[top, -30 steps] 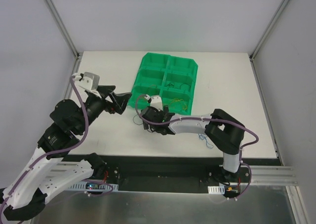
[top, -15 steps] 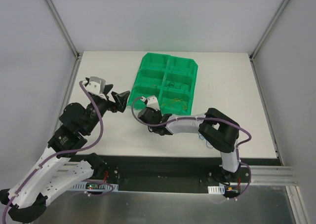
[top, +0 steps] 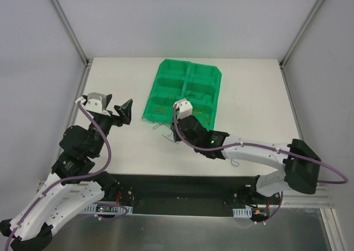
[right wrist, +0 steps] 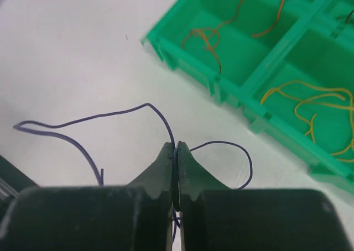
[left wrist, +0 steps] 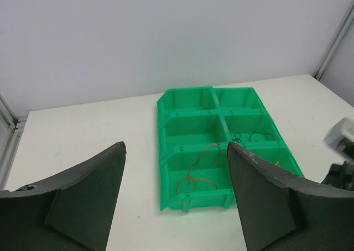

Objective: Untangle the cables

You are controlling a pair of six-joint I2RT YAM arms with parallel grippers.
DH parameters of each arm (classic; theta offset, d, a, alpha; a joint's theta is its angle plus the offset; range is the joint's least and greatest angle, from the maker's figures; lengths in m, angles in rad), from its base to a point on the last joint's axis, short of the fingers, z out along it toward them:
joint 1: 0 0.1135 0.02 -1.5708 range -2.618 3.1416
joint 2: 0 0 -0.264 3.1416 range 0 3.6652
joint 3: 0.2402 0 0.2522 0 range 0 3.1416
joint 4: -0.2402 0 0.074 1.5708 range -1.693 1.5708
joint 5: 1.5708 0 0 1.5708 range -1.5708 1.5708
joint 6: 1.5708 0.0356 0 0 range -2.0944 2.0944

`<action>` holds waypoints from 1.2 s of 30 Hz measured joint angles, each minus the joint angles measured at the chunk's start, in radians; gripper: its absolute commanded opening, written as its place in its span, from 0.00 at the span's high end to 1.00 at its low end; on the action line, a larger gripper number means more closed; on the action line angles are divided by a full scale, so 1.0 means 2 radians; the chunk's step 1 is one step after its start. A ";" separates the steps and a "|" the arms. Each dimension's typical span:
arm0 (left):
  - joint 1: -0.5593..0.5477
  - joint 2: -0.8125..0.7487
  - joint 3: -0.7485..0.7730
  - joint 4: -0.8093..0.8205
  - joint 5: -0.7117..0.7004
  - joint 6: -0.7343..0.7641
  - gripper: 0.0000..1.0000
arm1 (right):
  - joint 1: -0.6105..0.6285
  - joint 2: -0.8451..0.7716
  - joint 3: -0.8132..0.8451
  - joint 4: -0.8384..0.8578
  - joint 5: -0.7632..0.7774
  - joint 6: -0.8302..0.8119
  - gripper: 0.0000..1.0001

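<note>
The green bin lies just ahead-right of my right gripper, with an orange cable and a yellow cable in its nearest compartments. The jaws are clenched on the blue cable, which runs crosswise to them and loops out on both sides. My left gripper gapes empty.

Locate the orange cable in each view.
Top external: orange cable faint in the green bin's near-left compartment, centre frame.
Left wrist: orange cable lower centre, same compartment.
Right wrist: orange cable top centre, same compartment.
Shared landmark: the green bin.
</note>
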 measured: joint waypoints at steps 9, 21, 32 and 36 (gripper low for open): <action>0.000 -0.002 -0.005 0.014 -0.005 0.002 0.27 | -0.108 -0.034 0.069 0.023 -0.049 -0.001 1.00; 0.000 0.000 -0.008 0.014 -0.005 0.002 0.27 | -0.207 0.177 0.322 0.012 -0.098 -0.002 1.00; 0.000 0.000 -0.008 0.022 -0.004 0.002 0.27 | -0.222 0.356 0.476 -0.042 -0.118 0.000 0.94; 0.000 0.000 -0.008 0.022 -0.004 0.002 0.28 | -0.222 0.402 0.536 -0.075 -0.113 -0.013 0.86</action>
